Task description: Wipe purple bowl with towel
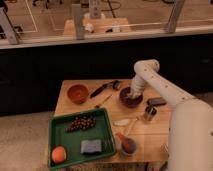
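Note:
The purple bowl (130, 99) sits at the back right of the wooden table (67, 86). My gripper (133, 93) reaches down into it from the white arm (160, 85) and presses a pale towel (134, 94) against the inside of the bowl. The towel is mostly hidden by the gripper and the bowl's rim.
An orange bowl (77, 93), a black-handled brush (101, 89) and a fork (102, 102) lie at the back. A green tray (75, 142) holds grapes (81, 123), an orange (59, 154) and a dark sponge (90, 146). A small cup (149, 113) and a small bowl (127, 145) stand at the right.

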